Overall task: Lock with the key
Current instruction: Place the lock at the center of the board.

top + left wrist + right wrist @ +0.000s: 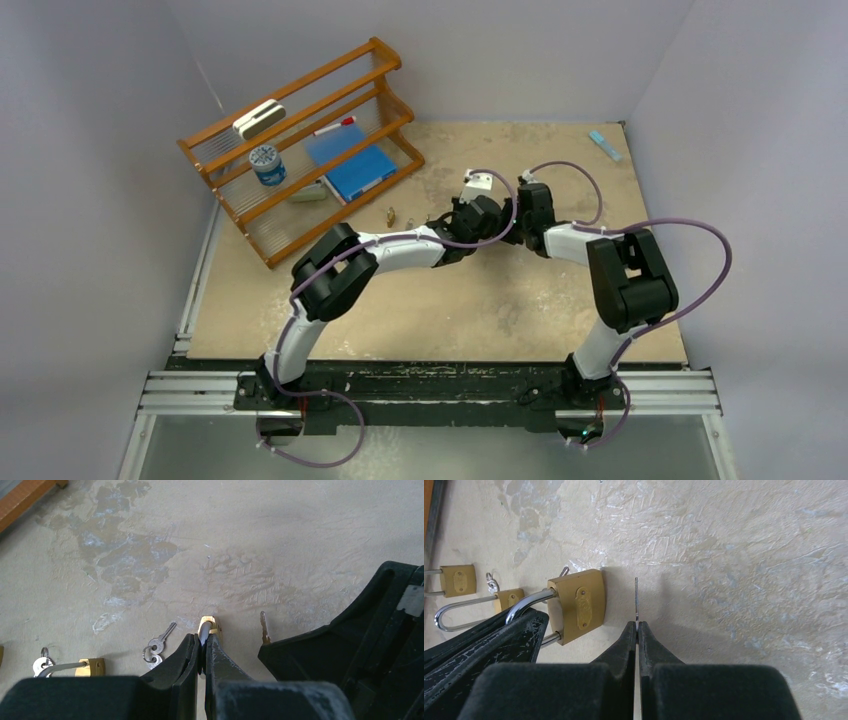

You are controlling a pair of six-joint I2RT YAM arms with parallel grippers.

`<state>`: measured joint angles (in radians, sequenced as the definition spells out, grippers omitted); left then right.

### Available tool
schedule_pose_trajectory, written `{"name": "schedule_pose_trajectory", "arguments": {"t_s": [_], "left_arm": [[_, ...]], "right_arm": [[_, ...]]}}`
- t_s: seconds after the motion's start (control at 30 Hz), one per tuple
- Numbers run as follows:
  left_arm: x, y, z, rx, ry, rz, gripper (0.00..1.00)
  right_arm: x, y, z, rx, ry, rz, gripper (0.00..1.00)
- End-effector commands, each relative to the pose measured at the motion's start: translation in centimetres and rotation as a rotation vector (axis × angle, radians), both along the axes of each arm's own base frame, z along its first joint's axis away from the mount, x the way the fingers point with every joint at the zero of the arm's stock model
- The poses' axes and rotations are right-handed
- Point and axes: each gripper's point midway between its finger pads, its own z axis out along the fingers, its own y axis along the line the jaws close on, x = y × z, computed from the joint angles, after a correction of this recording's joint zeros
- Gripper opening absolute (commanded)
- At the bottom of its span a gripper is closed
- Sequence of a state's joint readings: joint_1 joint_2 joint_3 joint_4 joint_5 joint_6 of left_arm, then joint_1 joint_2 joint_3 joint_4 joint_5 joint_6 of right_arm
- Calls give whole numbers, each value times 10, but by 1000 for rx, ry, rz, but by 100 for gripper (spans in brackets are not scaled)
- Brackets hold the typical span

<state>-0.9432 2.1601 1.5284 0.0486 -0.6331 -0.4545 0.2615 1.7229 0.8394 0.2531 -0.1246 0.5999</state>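
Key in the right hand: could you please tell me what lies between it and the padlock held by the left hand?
The right wrist view shows only bare table between key and padlock.

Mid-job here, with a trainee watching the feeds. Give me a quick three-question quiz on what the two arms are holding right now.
1. True or false: the right pincer is shut on a key.
2. The left pincer holds the brass padlock by: A) its body; B) its shackle; C) a key ring.
3. Short answer: is the key inside the padlock yet?

Key: 1 true. 2 B. 3 no; the blade stands beside the padlock's body, apart from it.
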Motion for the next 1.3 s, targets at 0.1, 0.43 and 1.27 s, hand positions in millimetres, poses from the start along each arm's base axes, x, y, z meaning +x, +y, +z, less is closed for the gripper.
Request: {"name": "schedule_pose_trajectory", "arguments": {"t_s": [0.1, 0.43, 1.27], "left_arm": [[11, -18, 31, -83, -51, 6, 12], [10, -23, 37, -108, -50, -7, 33], [13, 94, 153, -273, -256, 59, 60]], "right_arm": [[19, -1, 19, 46, -61, -18, 0], [23, -2, 14, 42, -56, -18, 0], [5, -50, 52, -78, -117, -222, 65]]}}
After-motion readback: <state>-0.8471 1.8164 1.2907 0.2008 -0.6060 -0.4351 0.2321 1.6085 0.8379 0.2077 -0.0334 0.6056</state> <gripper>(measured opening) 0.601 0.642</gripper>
